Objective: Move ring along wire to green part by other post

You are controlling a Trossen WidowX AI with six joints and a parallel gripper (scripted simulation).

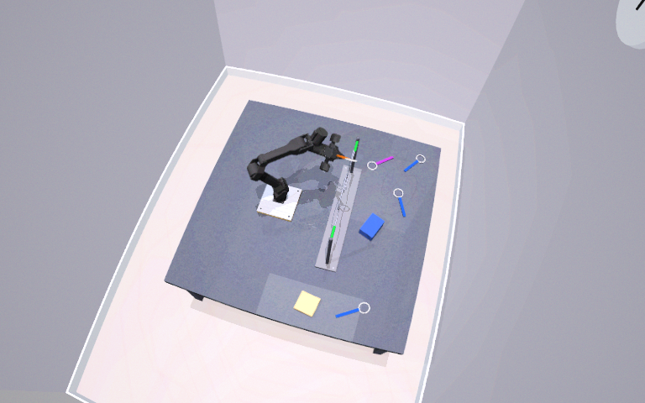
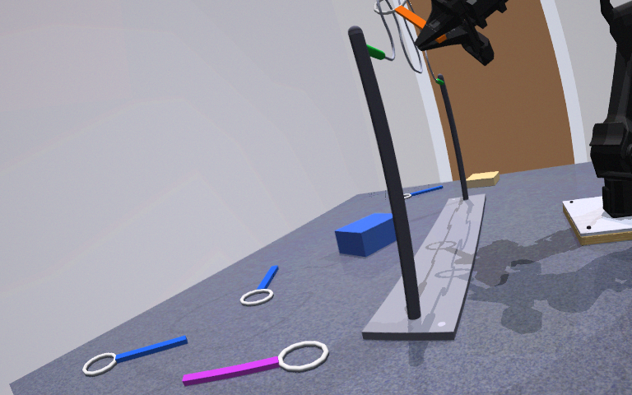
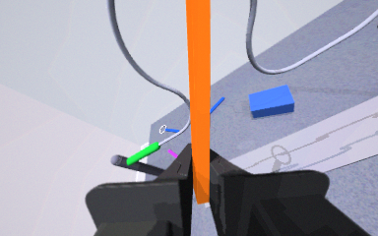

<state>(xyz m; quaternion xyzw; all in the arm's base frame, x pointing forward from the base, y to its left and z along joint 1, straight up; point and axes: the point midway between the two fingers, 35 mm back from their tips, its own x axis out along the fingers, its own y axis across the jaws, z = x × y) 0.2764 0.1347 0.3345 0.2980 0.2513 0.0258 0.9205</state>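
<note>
My gripper (image 1: 336, 155) (image 3: 194, 147) is shut on the orange handle (image 1: 341, 156) (image 2: 410, 16) (image 3: 199, 88), high above the table. The white ring (image 1: 350, 160) (image 2: 375, 9) is near the upper wire; it appears nearly edge-on in the top view and is out of the wrist view. The grey wire (image 3: 118, 41) bends between two posts. Its green part (image 1: 356, 145) (image 2: 374, 51) (image 3: 144, 153) meets the post (image 2: 382, 130) nearer the exterior camera. The other green part (image 1: 332, 232) (image 2: 439, 81) meets the far post (image 1: 328, 252) (image 2: 454, 135). I cannot tell surely whether the wire passes through the ring, or whether they touch.
The posts stand on a grey base (image 1: 321, 260) (image 2: 396, 321). Beyond it lie a blue block (image 1: 371, 227) (image 2: 363, 234) (image 3: 272, 101), a magenta-handled ring (image 1: 385, 160) (image 2: 233, 370) and blue-handled rings. A yellow block (image 1: 306, 303) (image 2: 483, 178) lies past the far post.
</note>
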